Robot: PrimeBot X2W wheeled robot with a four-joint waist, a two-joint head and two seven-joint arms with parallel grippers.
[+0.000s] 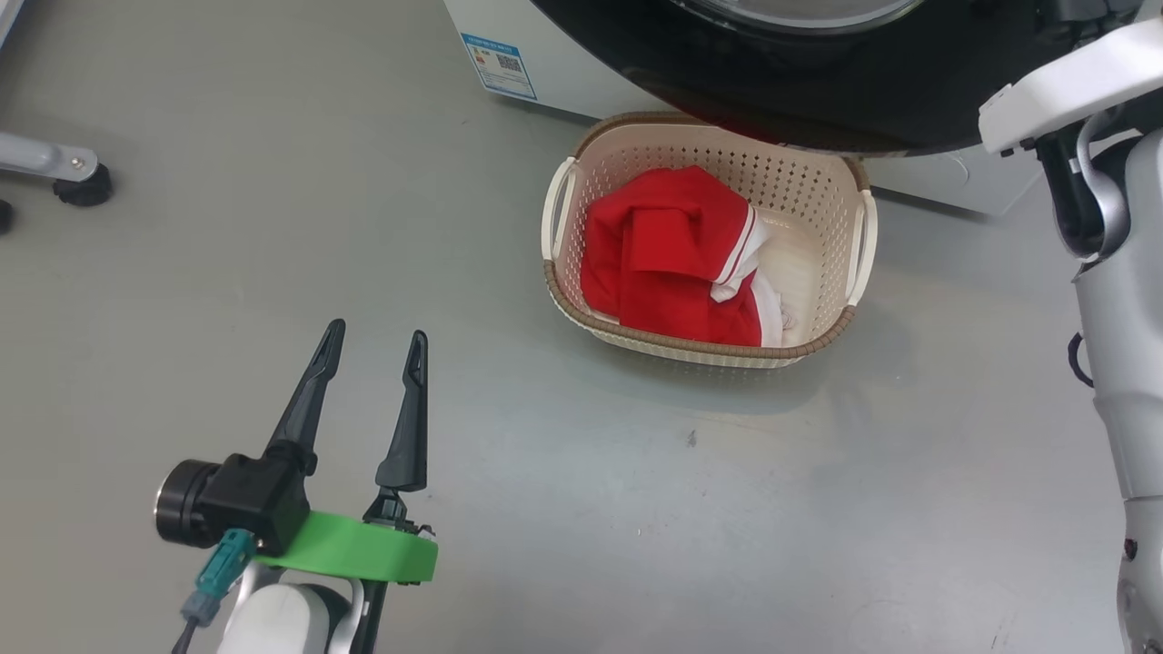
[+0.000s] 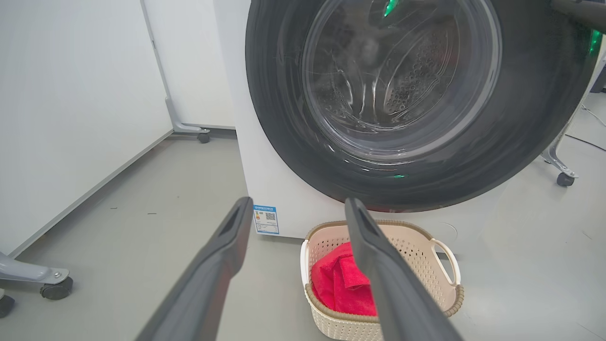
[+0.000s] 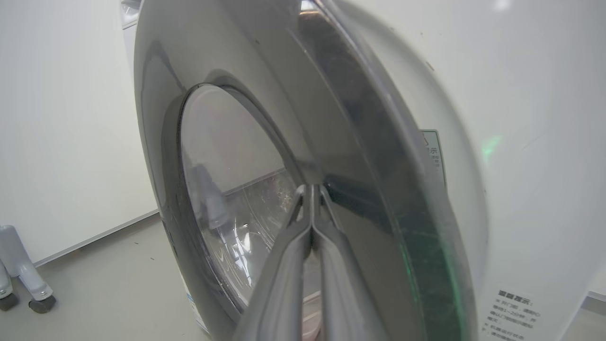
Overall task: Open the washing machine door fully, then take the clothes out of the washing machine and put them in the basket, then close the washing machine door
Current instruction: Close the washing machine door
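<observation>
Evidently closing the door is the step in hand. At the left, the left gripper (image 1: 377,329) hovers over the floor (image 1: 136,363), fingers spread wide with nothing between them, well apart from everything else. To its right the basket (image 1: 790,186) sits just in front of the washing machine (image 1: 581,73). The clothes (image 1: 663,245) lie bunched inside the basket, toward its left side. The washing machine door (image 1: 818,100) hangs over the basket's far rim, so I judge it not yet shut home. Further right, the right gripper (image 3: 311,189) has its fingers pinched together on nothing, with the tips at the door's glossy outer face just beside the glass.

A good finish would be a steady push square to that face. It should follow the door's swing so the tips do not skid onto the curved glass, then end with a firm last press.

The head view cuts off the door's upper part, and the door is cut off at the top in the left wrist view. The gap between door and machine cannot be made out, nor whether the tips truly touch.
</observation>
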